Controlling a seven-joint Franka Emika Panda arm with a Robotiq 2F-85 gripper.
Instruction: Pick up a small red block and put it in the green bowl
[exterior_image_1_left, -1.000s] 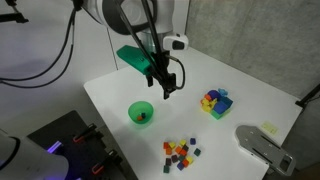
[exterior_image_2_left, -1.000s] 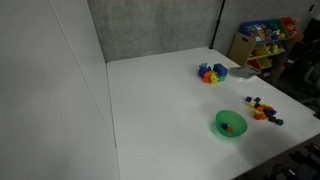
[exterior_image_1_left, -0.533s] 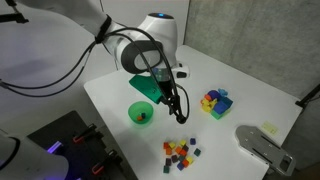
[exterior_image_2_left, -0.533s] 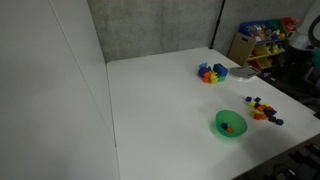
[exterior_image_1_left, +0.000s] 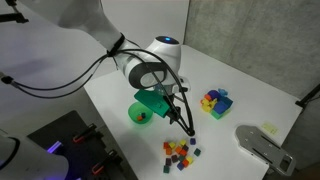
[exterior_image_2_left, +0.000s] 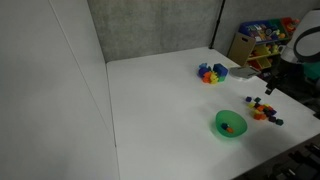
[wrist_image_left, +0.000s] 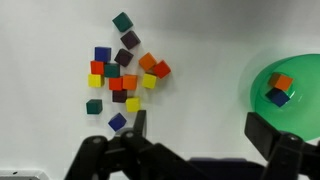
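Observation:
Several loose little cubes lie in a pile (wrist_image_left: 120, 72) on the white table, also seen in both exterior views (exterior_image_1_left: 180, 152) (exterior_image_2_left: 262, 108). A small red block (wrist_image_left: 97, 68) sits at the pile's left side, with more reddish cubes among the others. The green bowl (wrist_image_left: 300, 125) is at the right of the wrist view and holds an orange cube (wrist_image_left: 281, 82) and a blue cube (wrist_image_left: 277, 97). It also shows in both exterior views (exterior_image_1_left: 134, 116) (exterior_image_2_left: 230, 124). My gripper (wrist_image_left: 200, 130) (exterior_image_1_left: 188, 126) is open and empty. It hangs above bare table between the pile and the bowl.
A big multicoloured block cluster (exterior_image_1_left: 215, 101) (exterior_image_2_left: 210, 73) stands further back on the table. A grey device (exterior_image_1_left: 262, 145) sits at the table's edge near the pile. Shelves with toys (exterior_image_2_left: 262, 38) stand beyond the table.
The arm has come almost straight down towards the table. The gripper stays open and empty. The cubes and bowl have not moved.

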